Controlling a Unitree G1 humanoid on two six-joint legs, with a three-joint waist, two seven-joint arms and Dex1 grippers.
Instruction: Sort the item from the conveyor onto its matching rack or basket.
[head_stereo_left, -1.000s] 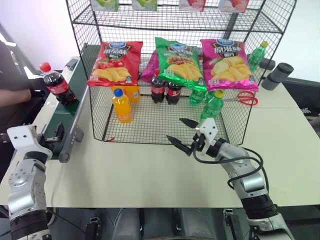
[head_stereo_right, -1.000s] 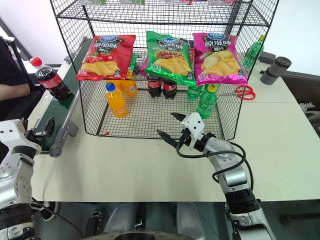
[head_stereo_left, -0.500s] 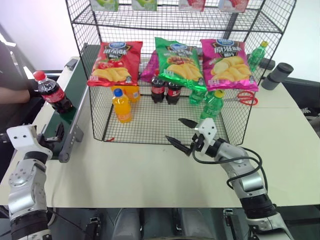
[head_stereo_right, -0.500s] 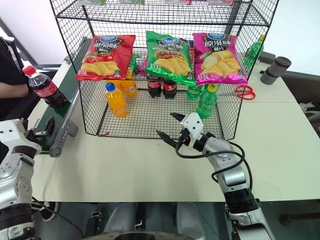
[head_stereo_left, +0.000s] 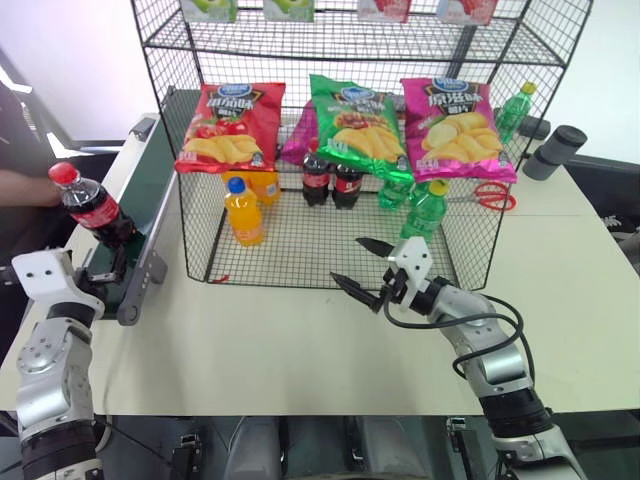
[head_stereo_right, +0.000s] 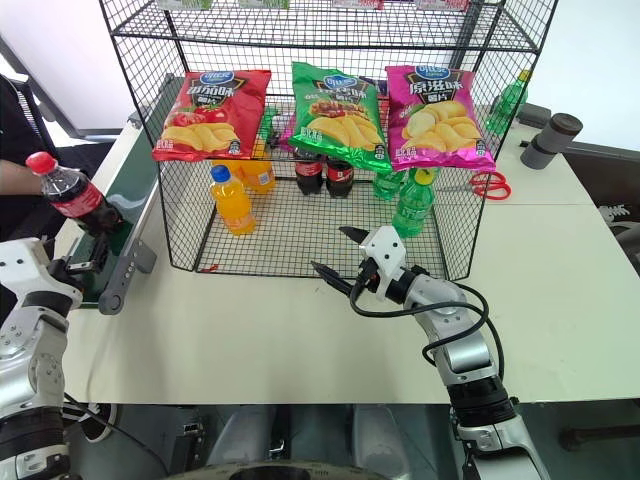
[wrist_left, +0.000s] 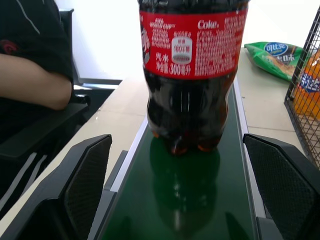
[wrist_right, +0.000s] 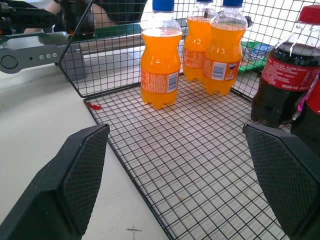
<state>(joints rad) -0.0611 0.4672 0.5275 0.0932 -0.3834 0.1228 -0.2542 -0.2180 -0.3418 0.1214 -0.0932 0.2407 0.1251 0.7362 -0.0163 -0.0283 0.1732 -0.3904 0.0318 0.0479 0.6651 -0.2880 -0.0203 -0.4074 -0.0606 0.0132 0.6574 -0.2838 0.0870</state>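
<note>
cola bottle (head_stereo_left: 92, 208) stands upright on the conveyor (head_stereo_left: 140, 205), near its end by the left pincer (head_stereo_left: 100, 268). in the head views, the rack (head_stereo_left: 340, 150) is beside the belt on the worktop (head_stereo_left: 300, 350), and two other cola bottles (head_stereo_left: 331, 178) stand inside it. the right pincer (head_stereo_left: 363, 268) hangs wide open at the rack's front edge and holds nothing.

in the left wrist view, the bottle (wrist_left: 192, 75) stands just ahead, between the two fingers (wrist_left: 85, 175), which are spread fully and do not touch it. the bottle looks full, so probably a bit heavy, stiff and smooth; i think the labelled body is the best place to hold.

in the right wrist view, orange drink bottles (wrist_right: 161, 60) stand on the mesh floor.
</note>
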